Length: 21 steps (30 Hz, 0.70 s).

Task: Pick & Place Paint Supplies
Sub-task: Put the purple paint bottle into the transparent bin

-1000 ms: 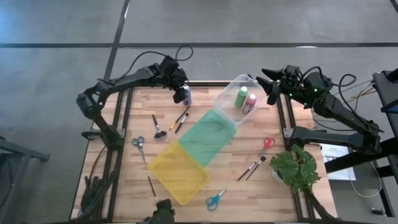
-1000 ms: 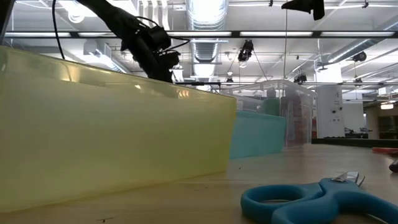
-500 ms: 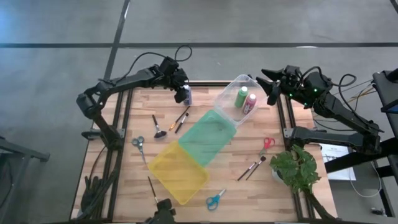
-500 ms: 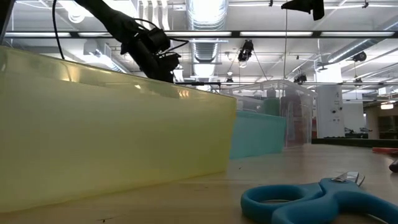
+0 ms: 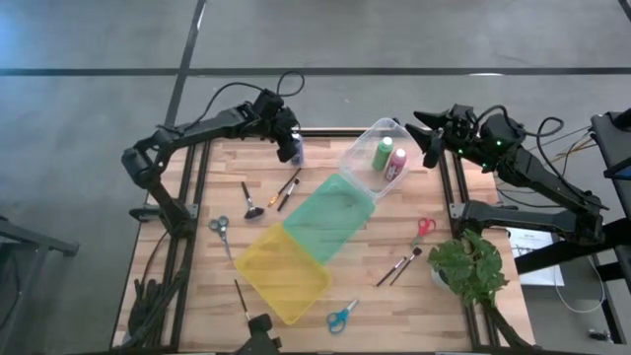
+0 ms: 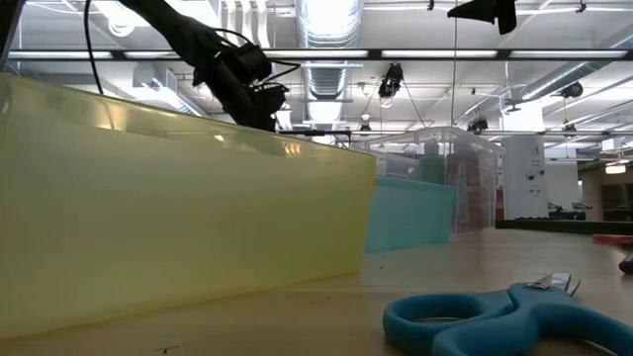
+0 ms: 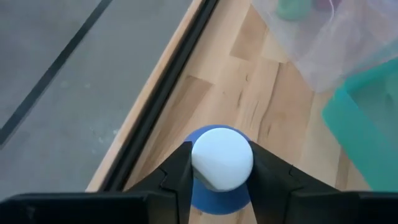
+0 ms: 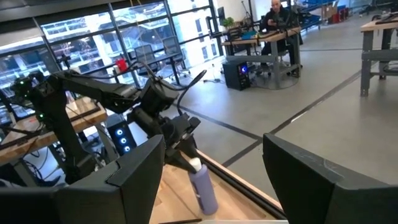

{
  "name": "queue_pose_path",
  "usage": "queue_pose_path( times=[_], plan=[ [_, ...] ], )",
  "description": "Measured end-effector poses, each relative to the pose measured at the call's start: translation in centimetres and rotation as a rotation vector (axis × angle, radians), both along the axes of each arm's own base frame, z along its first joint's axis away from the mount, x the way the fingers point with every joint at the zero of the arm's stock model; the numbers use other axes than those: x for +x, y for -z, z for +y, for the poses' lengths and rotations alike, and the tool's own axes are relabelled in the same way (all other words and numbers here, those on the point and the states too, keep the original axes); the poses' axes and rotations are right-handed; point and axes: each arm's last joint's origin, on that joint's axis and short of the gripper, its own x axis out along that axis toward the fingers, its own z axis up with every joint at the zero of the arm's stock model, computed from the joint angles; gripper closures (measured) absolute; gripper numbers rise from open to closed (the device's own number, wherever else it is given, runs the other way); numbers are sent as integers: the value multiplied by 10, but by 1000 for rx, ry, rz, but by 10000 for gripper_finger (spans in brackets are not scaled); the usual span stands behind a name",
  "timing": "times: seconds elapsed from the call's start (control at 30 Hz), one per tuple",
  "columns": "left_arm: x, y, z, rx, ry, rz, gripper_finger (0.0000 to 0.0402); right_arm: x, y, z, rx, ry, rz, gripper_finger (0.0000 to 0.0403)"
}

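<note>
— Left wrist view: my left tool (image 7: 221,171) has both fingers pressed against the white cap of the blue-purple plastic paint bottle (image 7: 219,186), upright at the wooden counter's (image 7: 273,112) far edge.

— Next?

— I'd say lift, then carry it to the clear bin (image 5: 375,158). My right tool (image 5: 430,138) waits spread wide, empty.

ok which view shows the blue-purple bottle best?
Left wrist view: blue-purple bottle at its lower centre, white cap between the left tool's fingers. Right wrist view shows its side, farther off. High view: mostly hidden under the tool. Low view: hidden behind the yellow bin.
</note>
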Motion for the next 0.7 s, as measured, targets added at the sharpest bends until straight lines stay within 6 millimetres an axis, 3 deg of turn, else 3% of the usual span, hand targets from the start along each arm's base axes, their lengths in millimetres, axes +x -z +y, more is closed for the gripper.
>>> queue_pose_path(
  times=[0.1,0.17,0.37,0.5,0.6,0.7],
  plan=[
    [1,-17,1,26,-6,-40,284,0,0,0,2,-1,-2,139],
    [1,-39,1,56,-13,-86,284,0,0,0,8,-1,-6,139],
    [9,-129,-15,163,60,-220,284,0,0,0,20,0,-14,139],
    [25,-177,-28,210,127,-309,284,0,0,0,22,0,-12,139],
    [40,-196,-31,201,148,-319,284,0,0,0,25,0,-13,139],
    [58,-202,-30,186,160,-298,284,0,1,0,28,0,-10,139]
  ],
)
